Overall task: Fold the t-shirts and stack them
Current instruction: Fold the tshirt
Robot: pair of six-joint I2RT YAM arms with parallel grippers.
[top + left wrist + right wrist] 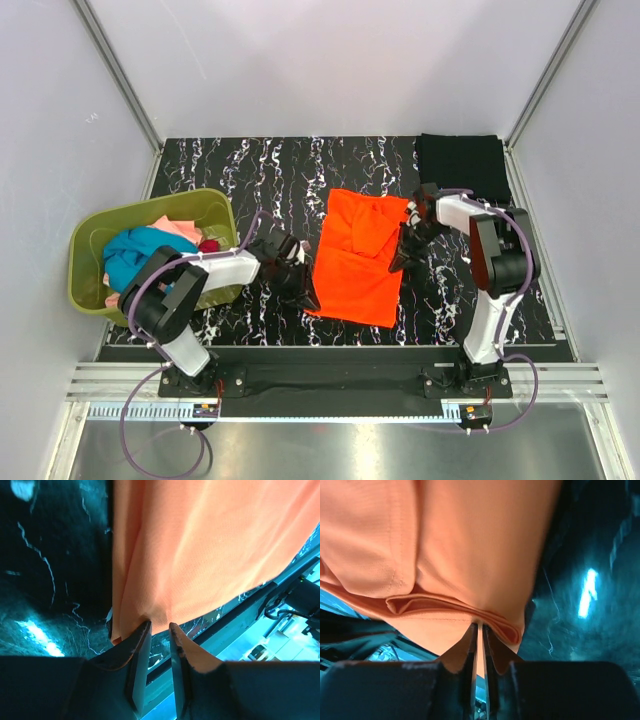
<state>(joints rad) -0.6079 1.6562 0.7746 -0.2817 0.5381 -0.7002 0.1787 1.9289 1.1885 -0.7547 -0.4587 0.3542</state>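
**Black marbled table, orange shirt lying between two grippers**

From above, the black marbled table [250, 165] sits between pale walls. The orange shirt [355, 265] lies in the middle, partly folded. A folded black shirt [460, 165] rests at the far right corner. The green basket [90, 290] at the left holds more shirts [140, 255]. The left gripper [303, 283] is at the orange shirt's near left edge, and the right gripper [403, 258] is at its right edge.

In the left wrist view the jaws stand a little apart. The shirt's edge lies at their tips, where the creases gather.

In the right wrist view the jaws are almost pressed together, leaving only a thin slit. The folded hem [450, 605] sits right at their tips. Whether they grip it, I cannot tell.

The cloth looks light, thin and limp, so it will likely sag and crease wherever it is unsupported. It is best taken by hems and corners, both sides at once, so each fold lands flat.
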